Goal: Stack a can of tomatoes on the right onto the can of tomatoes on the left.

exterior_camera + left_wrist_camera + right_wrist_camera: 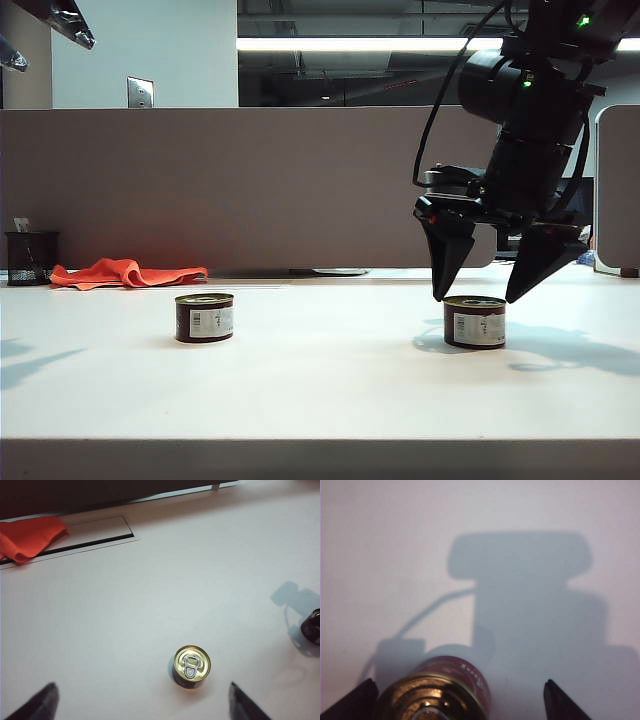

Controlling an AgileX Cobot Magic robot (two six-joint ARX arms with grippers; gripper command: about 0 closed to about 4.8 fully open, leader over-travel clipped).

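The left can of tomatoes [204, 317] stands upright on the white table, gold lid up. The left wrist view shows it from above [192, 666], ahead of my left gripper [142, 702]. That gripper is open and empty, and hangs high at the exterior view's top left corner [42, 38]. The right can of tomatoes [475, 321] stands further right. My right gripper [477, 297] is open just above it, one fingertip on either side of its rim. In the right wrist view this can [440, 695] lies between the spread fingers [460, 702], close to one fingertip [362, 700], and I see no contact.
An orange cloth [125, 272] lies at the back left beside a black mesh cup [30, 258]. A grey partition [250, 180] closes off the far side of the table. A cable slot [95, 535] runs along the back edge. The right can's edge [314, 625] shows in the left wrist view.
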